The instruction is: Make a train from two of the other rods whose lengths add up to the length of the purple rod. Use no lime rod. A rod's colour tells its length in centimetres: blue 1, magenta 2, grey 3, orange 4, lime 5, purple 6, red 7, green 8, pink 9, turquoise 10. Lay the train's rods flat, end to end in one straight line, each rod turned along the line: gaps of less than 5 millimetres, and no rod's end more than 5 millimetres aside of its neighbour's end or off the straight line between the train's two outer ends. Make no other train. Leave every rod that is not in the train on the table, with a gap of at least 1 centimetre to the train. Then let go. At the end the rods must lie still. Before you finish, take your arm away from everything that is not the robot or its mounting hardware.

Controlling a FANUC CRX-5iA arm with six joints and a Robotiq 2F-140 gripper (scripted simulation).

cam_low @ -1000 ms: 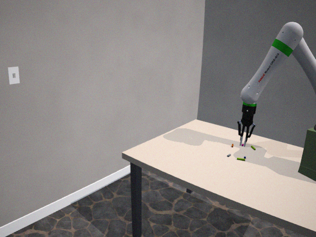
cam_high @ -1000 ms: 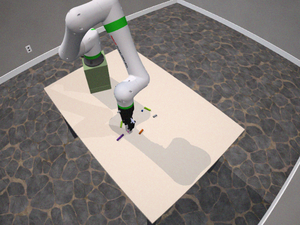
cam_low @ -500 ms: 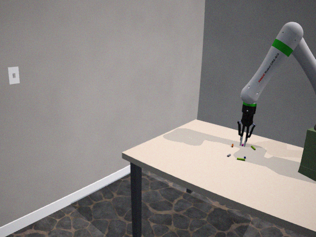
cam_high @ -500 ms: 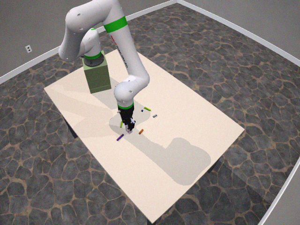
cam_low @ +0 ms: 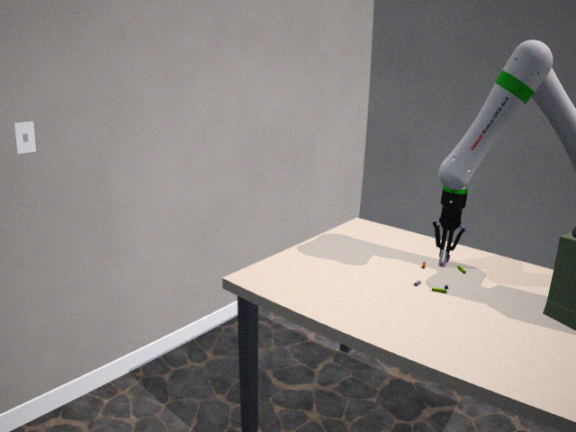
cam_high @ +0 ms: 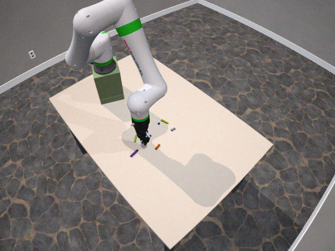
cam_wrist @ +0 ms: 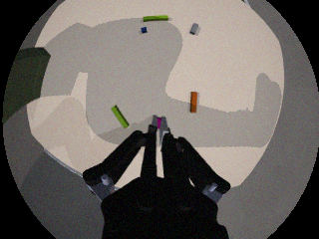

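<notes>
The gripper (cam_high: 144, 146) (cam_low: 443, 264) (cam_wrist: 158, 121) points down, its fingers nearly together and clamped on the magenta rod (cam_low: 441, 264) (cam_wrist: 159, 122), which shows as a small patch at the fingertips. Whether the rod touches the table (cam_high: 216, 126) (cam_low: 325, 297) (cam_wrist: 239, 60) cannot be told. Just beside the gripper, in the top view, lies the purple rod (cam_high: 134, 152), the length reference; it is to be left out of the train. To one side lies the orange rod (cam_high: 157, 147) (cam_low: 423, 265) (cam_wrist: 193, 102), flat and apart from the fingers; magenta and orange together make the purple length, so these two should form the train. One lime rod (cam_high: 135, 138) (cam_low: 461, 269) (cam_wrist: 120, 117) lies on the opposite side. Farther out lie the blue rod (cam_high: 158, 123) (cam_low: 445, 286) (cam_wrist: 144, 30), the other lime rod (cam_high: 164, 121) (cam_low: 439, 290) (cam_wrist: 156, 18) and the grey rod (cam_high: 172, 129) (cam_low: 417, 283) (cam_wrist: 194, 29). Handling: the magenta rod is probably light and stiff, with little risk of breakage; its short body offers scant grip area and may pivot if pinched off-centre. Grip across its long sides at mid-length, keeping both ends free for butting. Next, align it with the orange rod's axis, lower it flat, and open gently to avoid dragging it askew.
</notes>
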